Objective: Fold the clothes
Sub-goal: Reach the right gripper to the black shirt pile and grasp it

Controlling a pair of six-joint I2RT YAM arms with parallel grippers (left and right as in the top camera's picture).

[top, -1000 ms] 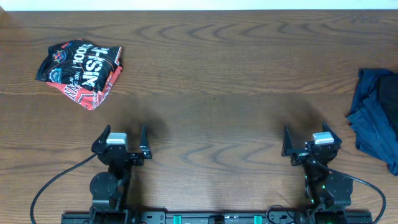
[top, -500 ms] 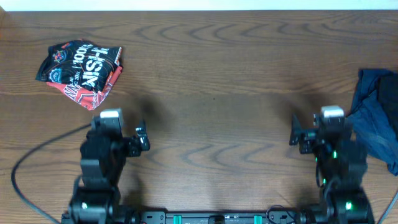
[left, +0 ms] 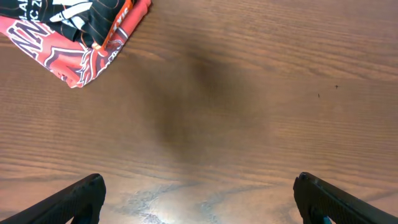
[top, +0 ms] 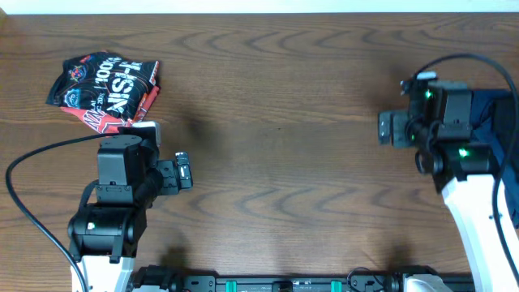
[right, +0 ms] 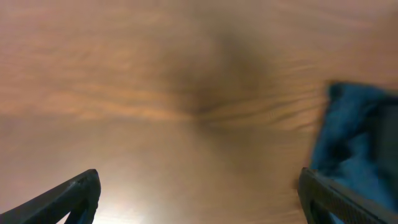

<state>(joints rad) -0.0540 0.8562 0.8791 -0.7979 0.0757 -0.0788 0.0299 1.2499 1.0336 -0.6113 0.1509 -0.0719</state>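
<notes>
Brown wood with a strong wavy grain makes up the table [top: 276, 122], which fills nearly the whole overhead view. Only a pale strip [top: 259, 5] shows beyond its far edge, and nothing more of the room can be made out. A dark rail [top: 268, 284] with green lights runs along the near edge between the two arm bases. A black cable [top: 32, 162] loops out from the left arm.

The red-black printed garment [top: 105, 93] lies bunched at the far left of the table. In the left wrist view its red edge [left: 68, 37] sits in the upper left corner. The dark blue garment [top: 507, 113] lies crumpled at the right edge, partly hidden under the right arm. It appears as a blurred blue mass [right: 354, 143] at the right of the right wrist view.

The left gripper [left: 199, 193] has its jaws spread wide over bare wood and holds nothing. The right gripper [right: 199, 186] is equally wide and empty.

A second ago both arms sat folded low at the near edge. Since then the left gripper has risen and turned almost in place, and the right has reached forward across the table. The left now stands just short of the printed garment, and the right has swung out over the inner side of the blue one. Neither garment has moved, and the jaws are as wide as before.
</notes>
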